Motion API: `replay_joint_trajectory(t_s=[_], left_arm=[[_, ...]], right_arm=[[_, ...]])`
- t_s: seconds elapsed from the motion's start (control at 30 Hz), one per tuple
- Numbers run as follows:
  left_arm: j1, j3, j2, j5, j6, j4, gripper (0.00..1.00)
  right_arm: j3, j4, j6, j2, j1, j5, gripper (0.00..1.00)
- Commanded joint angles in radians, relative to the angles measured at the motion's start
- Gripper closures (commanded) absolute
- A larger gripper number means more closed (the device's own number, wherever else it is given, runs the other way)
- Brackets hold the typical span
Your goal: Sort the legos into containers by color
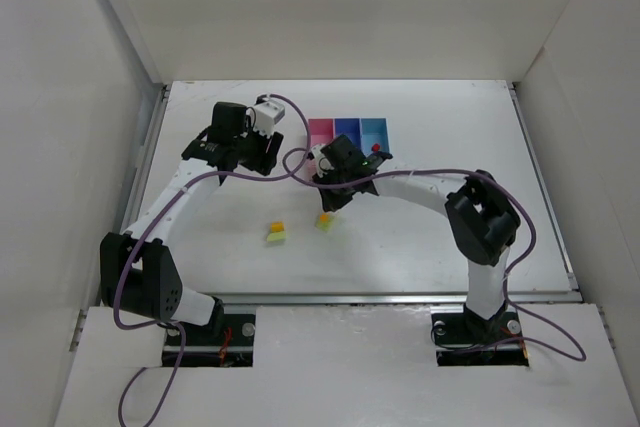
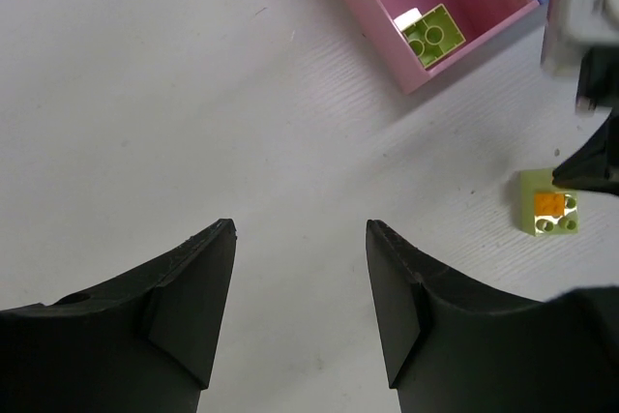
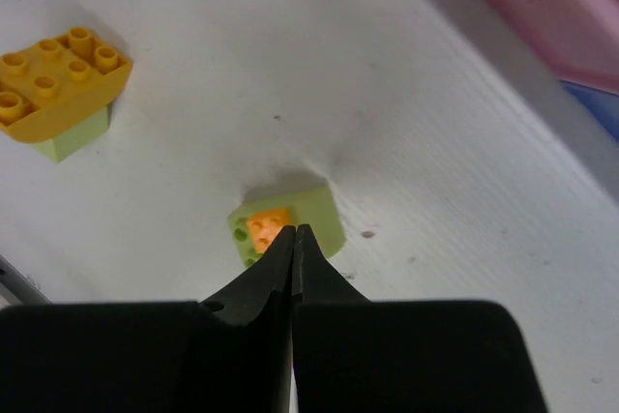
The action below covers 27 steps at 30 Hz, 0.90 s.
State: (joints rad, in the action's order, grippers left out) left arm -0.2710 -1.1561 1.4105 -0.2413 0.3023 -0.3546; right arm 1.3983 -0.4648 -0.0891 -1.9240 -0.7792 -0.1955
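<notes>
The pink bin, purple-blue bin and light blue bin stand in a row at the back. A red lego lies in the light blue bin. A lime lego lies in the pink bin. A lime brick with a small orange brick on it lies on the table and also shows in the top view. My right gripper is shut and empty, its tips just over that brick. My left gripper is open and empty over bare table, left of the bins.
A yellow brick stacked on a lime one lies further left, also in the top view. The right arm's wrist shows at the right edge of the left wrist view. White walls enclose the table.
</notes>
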Motion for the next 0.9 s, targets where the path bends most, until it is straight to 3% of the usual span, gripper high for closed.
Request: replay_joint_trajectory(t_s=[0.0, 0.07, 0.17, 0.3, 0.5, 0.87], left_arm=[[0.006, -0.027, -0.008, -0.030, 0.032, -0.015, 0.47], [0.006, -0.027, -0.008, -0.030, 0.041, -0.015, 0.47], [0.006, -0.027, -0.008, -0.039, 0.041, -0.024, 0.47], [0.006, -0.027, -0.008, -0.039, 0.032, -0.024, 0.47], [0.006, -0.027, -0.008, -0.020, 0.023, -0.024, 0.47], [0.006, -0.017, -0.008, -0.010, 0.023, -0.015, 0.47]], right_arm=[[0.033, 0.015, -0.041, 0.078, 0.052, -0.041, 1.00], [0.033, 0.000, -0.018, 0.079, 0.052, -0.032, 1.00], [0.033, -0.020, 0.014, 0.060, 0.052, -0.042, 0.81], [0.008, -0.011, 0.063, 0.069, 0.002, -0.012, 0.64], [0.032, -0.029, 0.037, 0.039, -0.008, 0.046, 0.54], [0.050, -0.031, 0.086, -0.004, -0.026, 0.021, 0.55]])
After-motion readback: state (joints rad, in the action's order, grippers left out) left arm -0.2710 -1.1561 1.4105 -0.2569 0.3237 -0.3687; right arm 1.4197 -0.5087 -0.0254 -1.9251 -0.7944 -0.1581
